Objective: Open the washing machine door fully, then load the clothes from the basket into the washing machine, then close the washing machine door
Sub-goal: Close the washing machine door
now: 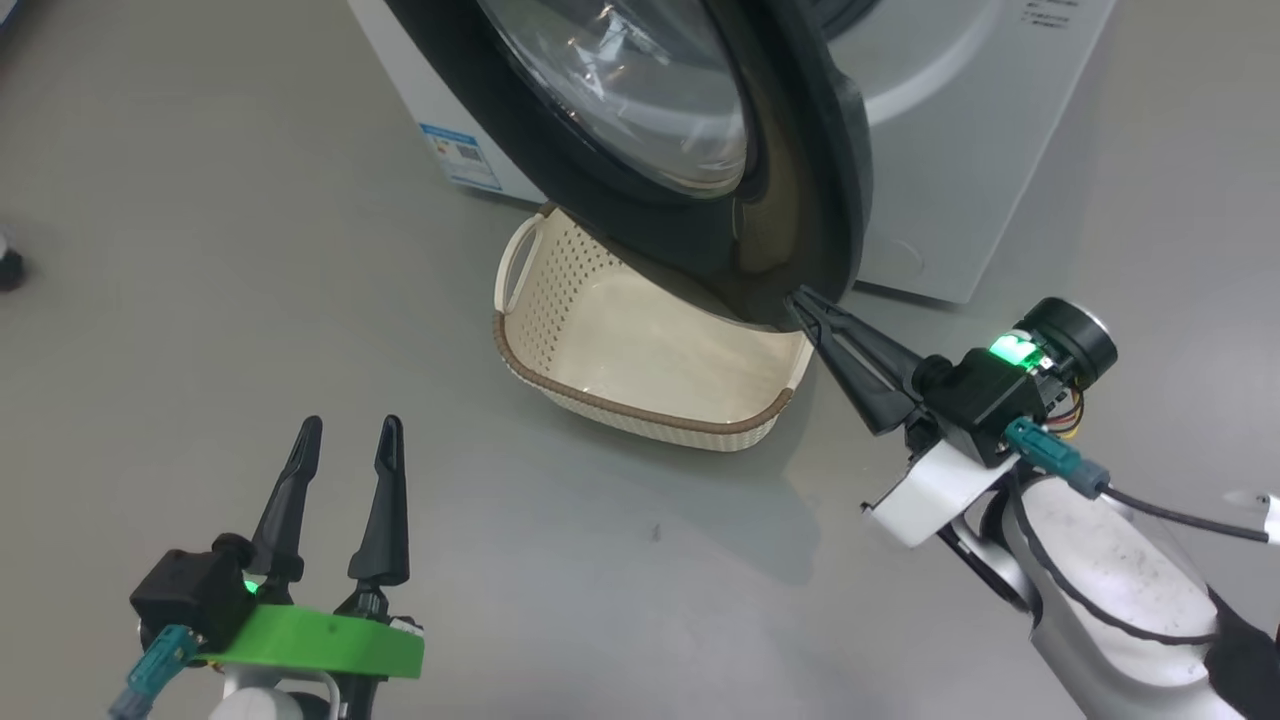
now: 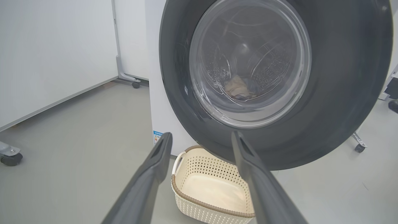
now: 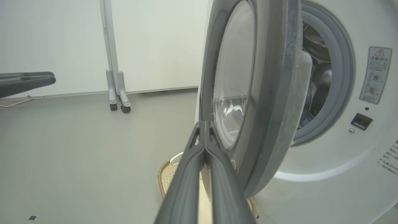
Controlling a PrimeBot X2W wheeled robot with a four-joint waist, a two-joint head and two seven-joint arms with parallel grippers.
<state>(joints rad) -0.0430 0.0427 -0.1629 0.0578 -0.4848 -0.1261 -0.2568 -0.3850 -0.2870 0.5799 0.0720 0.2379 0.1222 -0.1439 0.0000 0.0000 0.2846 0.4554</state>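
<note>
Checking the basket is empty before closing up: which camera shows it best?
The head view: it looks down into the basket, whose visible floor is bare, though the washing machine door covers its far end. The left wrist view shows it partly behind the left gripper; the right wrist view, just a rim sliver.

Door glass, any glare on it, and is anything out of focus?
Head view: pale reflection streaks on the door glass; the basket casts a soft shadow. Left wrist view: left gripper looms large, soft-edged. Right wrist view: faint reflections low in the glass; right gripper blurred up close.
</note>
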